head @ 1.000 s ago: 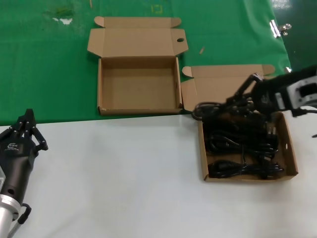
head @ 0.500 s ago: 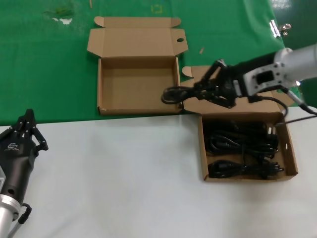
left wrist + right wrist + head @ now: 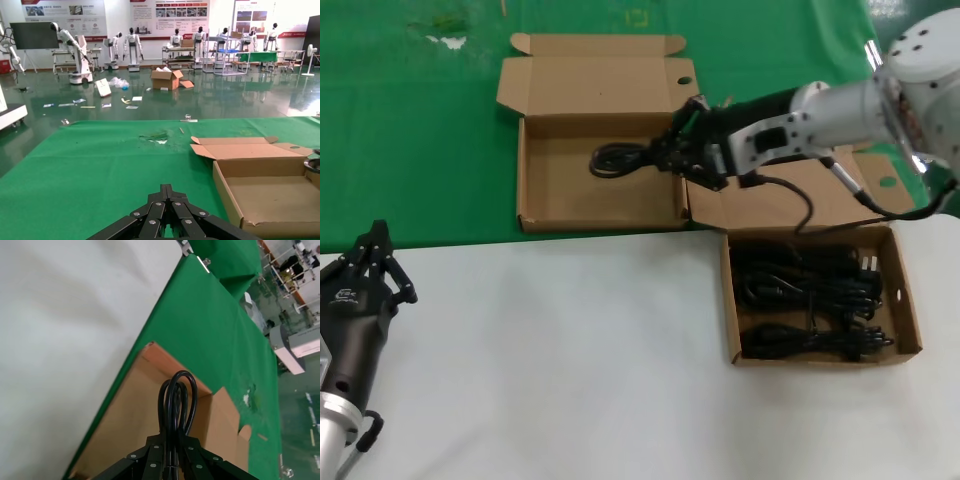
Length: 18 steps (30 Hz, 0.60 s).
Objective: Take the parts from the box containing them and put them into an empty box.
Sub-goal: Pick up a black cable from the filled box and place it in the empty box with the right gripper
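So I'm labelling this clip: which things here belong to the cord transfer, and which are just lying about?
Part of the job:
- held power cord, gripped by the right tool
- empty box beneath it
- box of remaining cords
- cords inside it

Lying about:
- left tool, parked on the white table
- green mat
- metal clip

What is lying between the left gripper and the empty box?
Nothing: in the head view only bare white table and green mat separate the left gripper from the empty box.
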Tool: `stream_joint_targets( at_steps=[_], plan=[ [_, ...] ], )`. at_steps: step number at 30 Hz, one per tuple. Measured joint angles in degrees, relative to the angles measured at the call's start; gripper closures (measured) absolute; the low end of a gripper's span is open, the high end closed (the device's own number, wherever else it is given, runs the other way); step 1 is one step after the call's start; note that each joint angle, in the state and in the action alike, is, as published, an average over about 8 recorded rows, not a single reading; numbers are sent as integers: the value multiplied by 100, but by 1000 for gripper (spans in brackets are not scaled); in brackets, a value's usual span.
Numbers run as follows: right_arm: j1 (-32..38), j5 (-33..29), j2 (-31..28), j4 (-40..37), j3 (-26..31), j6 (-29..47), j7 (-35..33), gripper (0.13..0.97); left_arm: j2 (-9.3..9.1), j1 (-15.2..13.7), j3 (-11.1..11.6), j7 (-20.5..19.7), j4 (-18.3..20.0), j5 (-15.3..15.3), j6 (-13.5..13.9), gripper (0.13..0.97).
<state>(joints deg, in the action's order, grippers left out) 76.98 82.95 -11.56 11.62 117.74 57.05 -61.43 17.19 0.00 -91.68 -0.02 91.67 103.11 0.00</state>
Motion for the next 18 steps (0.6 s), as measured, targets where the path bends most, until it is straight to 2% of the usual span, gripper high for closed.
stream_joint_targets(
  at_steps=[7,18],
  plan=[
    [260,64,489,-798,-164,-565,-560,924,0,0,0,0,0,1,0,957],
    [184,74,913,-1064,-299,-1294,-812,924,0,0,0,0,0,0,0,957]
  ],
)
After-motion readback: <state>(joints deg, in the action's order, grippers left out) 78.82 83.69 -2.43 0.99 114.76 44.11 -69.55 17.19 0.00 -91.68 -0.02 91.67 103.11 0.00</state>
